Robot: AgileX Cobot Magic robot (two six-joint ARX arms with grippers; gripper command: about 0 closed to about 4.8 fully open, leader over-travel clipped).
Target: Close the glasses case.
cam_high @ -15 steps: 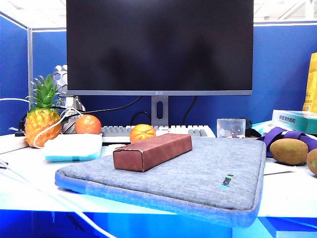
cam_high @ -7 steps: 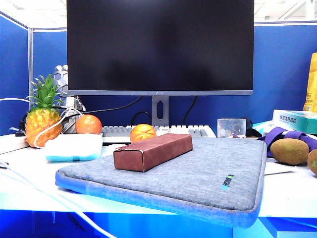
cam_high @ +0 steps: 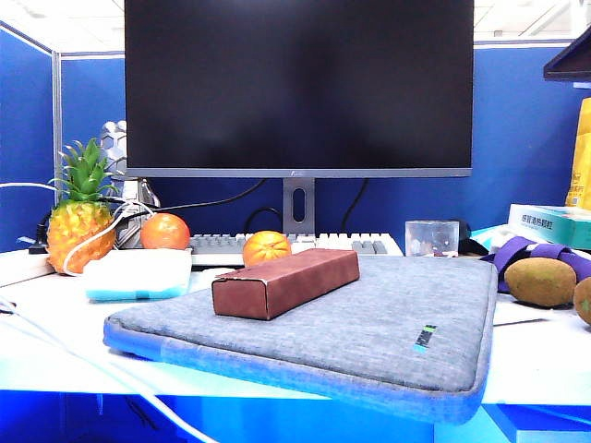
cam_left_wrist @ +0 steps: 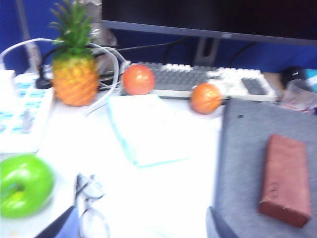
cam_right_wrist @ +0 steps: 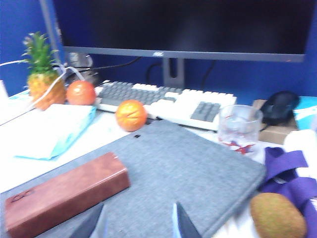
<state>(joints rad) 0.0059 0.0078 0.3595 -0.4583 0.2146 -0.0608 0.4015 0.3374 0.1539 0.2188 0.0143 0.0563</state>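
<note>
The long reddish-brown suede-like glasses case (cam_high: 284, 281) lies with its lid down on the grey fabric laptop sleeve (cam_high: 369, 323), near the sleeve's edge at about 10 o'clock from the sleeve's middle in the exterior view, and it is turned diagonally. A round orange (cam_high: 266, 247) sits just behind the case at 12 o'clock, in front of the white and grey keyboard (cam_high: 305, 245) and the large black monitor (cam_high: 297, 88). In the right wrist view the right gripper (cam_right_wrist: 138, 223) stands with its two dark fingertips (cam_right_wrist: 94, 223) a little apart and it holds nothing; the case is just beside it, at about 9 o'clock from the gap between the fingertips, not touching. In the left wrist view the left gripper (cam_left_wrist: 138, 230) shows only two dark fingertip ends (cam_left_wrist: 215, 228) at the frame edge, well separated, with nothing between them; the case lies on the sleeve at about 2 o'clock from it, apart. A green apple (cam_left_wrist: 22, 183) and clear-framed spectacles (cam_left_wrist: 89, 208) rest on the white table (cam_left_wrist: 163, 198) near this gripper.
</note>
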